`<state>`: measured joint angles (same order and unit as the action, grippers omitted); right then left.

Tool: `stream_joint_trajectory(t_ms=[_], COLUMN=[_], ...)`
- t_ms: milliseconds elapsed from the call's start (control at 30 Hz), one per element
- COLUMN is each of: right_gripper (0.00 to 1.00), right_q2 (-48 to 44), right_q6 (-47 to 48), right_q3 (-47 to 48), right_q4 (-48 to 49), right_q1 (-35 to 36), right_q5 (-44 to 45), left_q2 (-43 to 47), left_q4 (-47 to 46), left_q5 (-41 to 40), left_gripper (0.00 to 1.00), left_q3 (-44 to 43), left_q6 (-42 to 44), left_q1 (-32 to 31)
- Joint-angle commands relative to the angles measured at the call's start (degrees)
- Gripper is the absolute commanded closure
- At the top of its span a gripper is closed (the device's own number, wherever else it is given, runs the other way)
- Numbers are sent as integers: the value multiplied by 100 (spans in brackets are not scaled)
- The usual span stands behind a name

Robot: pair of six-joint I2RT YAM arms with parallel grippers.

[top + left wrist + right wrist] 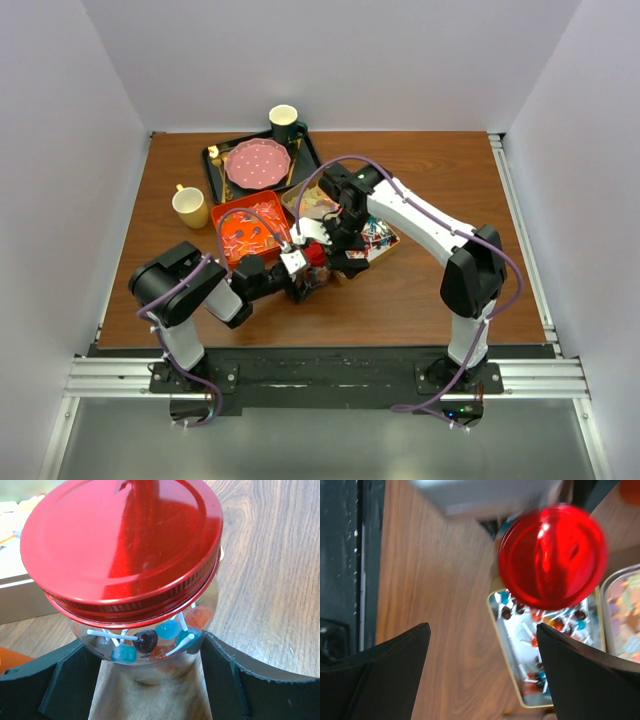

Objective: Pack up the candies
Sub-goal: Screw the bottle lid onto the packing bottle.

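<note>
A clear glass jar (150, 655) with a round red lid (120, 545) stands on the wooden table. Inside it lie candies (167, 629) on white sticks, blue, dark and orange. My left gripper (145, 640) is shut on the jar, one black finger against each side of the glass. In the top view the jar (318, 254) sits mid-table between both grippers. My right gripper (482, 626) hangs open above the table beside the red lid (552, 555), nothing between its fingers. More candies (555, 625) lie in a gold-rimmed tray (507, 655) under it.
An orange box (247, 230) of candies sits left of the jar, another shallow tray (313, 204) behind it. A black tray (215, 175) with a pink plate (258, 164) stands at the back, a dark cup (284, 122) beyond it, a yellow cup (190, 207) at left.
</note>
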<state>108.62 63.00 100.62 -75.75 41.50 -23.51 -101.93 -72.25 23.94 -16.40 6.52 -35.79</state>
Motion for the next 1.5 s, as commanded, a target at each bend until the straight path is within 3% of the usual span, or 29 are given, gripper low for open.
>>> stream_joint_trajectory(t_ms=[0,267,600,933,1467], right_gripper=[10,7,4,5,9], right_q2=[-245,-34,1012,1021,520], right_q6=[-235,-123,933,1179,801], right_q3=[45,810,2189,1962,1250], right_q4=[-187,753,-607,-1003,-986], right_q1=[-185,-203,104,245,148], right_q5=[22,-391,-892,-761,-304], left_q2=[-125,-81,-29,-46,-152], left_q4=[202,255,308,308,369], left_q5=[-101,-21,-21,-83,-162], left_gripper=[100,100,100,100,100], left_q3=[-56,-56,-47,-56,-152], left_q6=[-29,33,51,24,-37], left_q1=[55,55,55,55,55])
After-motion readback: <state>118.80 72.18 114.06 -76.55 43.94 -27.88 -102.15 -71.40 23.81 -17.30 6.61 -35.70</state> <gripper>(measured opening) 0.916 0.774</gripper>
